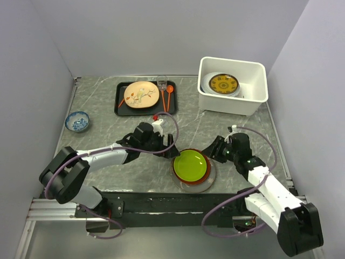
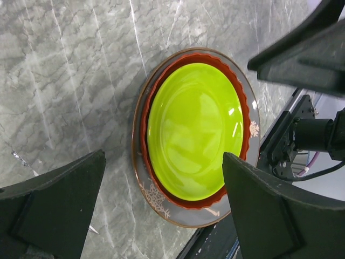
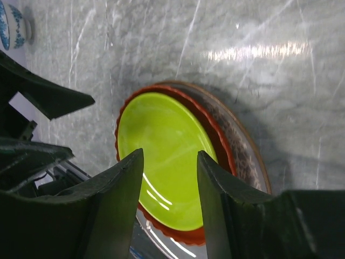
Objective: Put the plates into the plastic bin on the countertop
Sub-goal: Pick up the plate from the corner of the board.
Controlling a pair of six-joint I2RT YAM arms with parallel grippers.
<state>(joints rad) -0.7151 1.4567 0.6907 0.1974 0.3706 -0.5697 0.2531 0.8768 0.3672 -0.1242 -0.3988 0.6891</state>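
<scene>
Three plates (image 1: pixel 191 166) sit stacked at the near edge of the surface (image 1: pixel 108 135), lime-green on top, well apart from the bin (image 1: pixel 232 102). Beside them the left tool (image 1: pixel 167 147) is spread wide; the right tool (image 1: pixel 213 152) hangs half-spread over the rim. The step looks like a grasp: pinch the top rim, then lift.

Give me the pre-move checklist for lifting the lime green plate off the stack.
1. Right tool above lime green plate: ok.
2. Grip on its rim: not yet; the fingers are still part open.
3. Left tool open, holding nothing: ok.
4. Stack order, lime green plate over red-brown plate: ok.
5. Plastic bin has room above gold-patterned plate: ok.
</scene>
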